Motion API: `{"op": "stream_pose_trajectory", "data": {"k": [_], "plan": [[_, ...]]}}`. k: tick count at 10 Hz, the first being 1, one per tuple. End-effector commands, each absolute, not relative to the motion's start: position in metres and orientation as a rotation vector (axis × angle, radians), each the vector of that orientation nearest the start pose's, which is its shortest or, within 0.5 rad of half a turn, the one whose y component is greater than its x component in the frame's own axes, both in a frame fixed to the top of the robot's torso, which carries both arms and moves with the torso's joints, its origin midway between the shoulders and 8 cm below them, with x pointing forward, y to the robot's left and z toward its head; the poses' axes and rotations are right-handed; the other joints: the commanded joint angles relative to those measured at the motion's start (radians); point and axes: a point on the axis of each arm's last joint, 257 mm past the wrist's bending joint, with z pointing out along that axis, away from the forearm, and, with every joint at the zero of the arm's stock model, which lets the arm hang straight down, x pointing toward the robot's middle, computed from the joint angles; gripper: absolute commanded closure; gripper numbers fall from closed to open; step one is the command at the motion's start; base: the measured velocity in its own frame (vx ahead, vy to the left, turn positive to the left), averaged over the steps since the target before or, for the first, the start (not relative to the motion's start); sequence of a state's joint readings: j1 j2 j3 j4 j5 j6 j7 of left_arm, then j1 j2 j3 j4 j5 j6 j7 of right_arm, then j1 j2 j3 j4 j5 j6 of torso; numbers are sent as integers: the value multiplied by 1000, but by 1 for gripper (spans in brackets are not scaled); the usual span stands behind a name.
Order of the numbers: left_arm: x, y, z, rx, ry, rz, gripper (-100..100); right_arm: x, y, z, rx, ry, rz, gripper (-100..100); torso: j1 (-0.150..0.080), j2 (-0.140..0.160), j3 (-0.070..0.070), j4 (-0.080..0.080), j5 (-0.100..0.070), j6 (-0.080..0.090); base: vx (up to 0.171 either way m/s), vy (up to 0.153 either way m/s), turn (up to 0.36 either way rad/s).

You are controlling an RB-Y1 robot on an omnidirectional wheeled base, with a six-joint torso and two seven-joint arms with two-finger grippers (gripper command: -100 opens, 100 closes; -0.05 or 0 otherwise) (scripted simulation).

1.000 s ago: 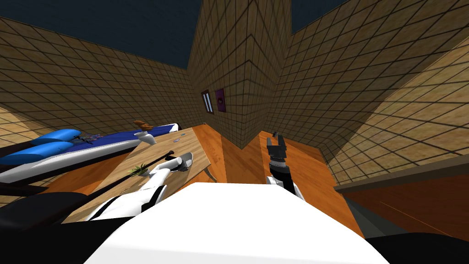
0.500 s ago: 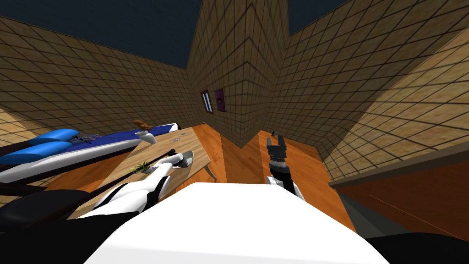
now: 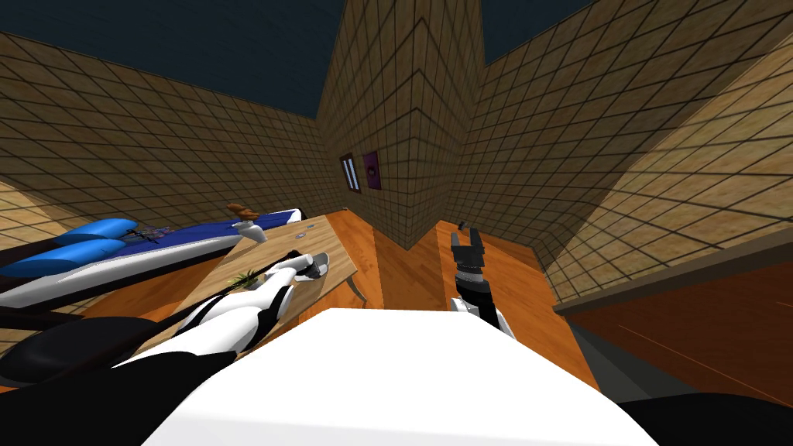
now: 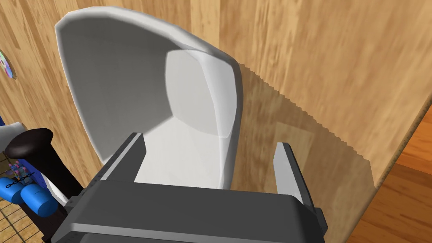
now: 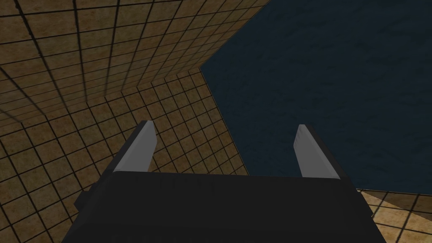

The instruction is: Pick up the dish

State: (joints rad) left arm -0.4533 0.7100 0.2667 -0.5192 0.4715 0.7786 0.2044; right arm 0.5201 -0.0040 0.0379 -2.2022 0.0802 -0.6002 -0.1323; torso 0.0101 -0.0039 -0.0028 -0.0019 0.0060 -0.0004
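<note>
The dish [image 4: 126, 84] is a plain white, shallow bowl with rounded corners, lying on the light wooden table [image 4: 337, 63] close to its edge. My left gripper [image 4: 209, 143] is open and straddles the dish's near rim, with one finger [image 4: 128, 154] inside the bowl and the other finger [image 4: 287, 164] outside it over the tabletop. In the head view the dish [image 3: 320, 261] lies at the table's near right corner with the left gripper [image 3: 308, 269] at it. My right gripper [image 3: 467, 241] is held up over the floor, open and holding nothing [image 5: 224, 125].
On the table [image 3: 329, 236] are a small green plant [image 3: 242, 280], a long black rod [image 3: 259, 272], a white vessel [image 3: 249, 229] and small discs [image 3: 304, 227]. A bed with blue pillows [image 3: 101, 236] lies beyond. Orange floor [image 3: 410, 271] runs along the table's right side.
My left arm has reached farther forward over the table, bringing its gripper up to the dish. The right arm has stayed put.
</note>
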Motion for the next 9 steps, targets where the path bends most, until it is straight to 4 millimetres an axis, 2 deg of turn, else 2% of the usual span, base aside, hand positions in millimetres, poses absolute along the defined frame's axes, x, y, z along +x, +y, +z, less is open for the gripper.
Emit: {"op": "stream_pose_trajectory", "data": {"k": [1, 2, 3, 7, 8, 9], "plan": [[399, 628, -425, -2513, 997, -273, -100, 343, -257, 1, 656, 633, 1414, 0, 0, 0, 0, 0, 0, 0, 9, -2, 1], [402, 627, -423, -2508, 998, -279, -100, 343, -257, 1, 656, 633, 1414, 0, 0, 0, 0, 0, 0, 0, 0, 0, 0], [401, 628, -424, -2508, 999, -278, 100, 343, -257, 1, 656, 633, 1414, 0, 0, 0, 0, 0, 0, 0, 0, 0, 0], [400, 627, -424, -2512, 997, -278, 100, 343, -257, 1, 656, 633, 1414, 0, 0, 0, 0, 0, -1, 1, 0, 0, 0], [400, 627, -425, -2513, 997, -277, 0, 343, -257, 1, 656, 633, 1414, 0, -1, 0, 1, 1, -2, 1, 0, 0, 0], [389, 615, -440, -2553, 990, -296, 100, 343, -257, 1, 656, 633, 1414, 0, -1, 1, 1, 1, -2, 1, 107, 38, 37]]}}
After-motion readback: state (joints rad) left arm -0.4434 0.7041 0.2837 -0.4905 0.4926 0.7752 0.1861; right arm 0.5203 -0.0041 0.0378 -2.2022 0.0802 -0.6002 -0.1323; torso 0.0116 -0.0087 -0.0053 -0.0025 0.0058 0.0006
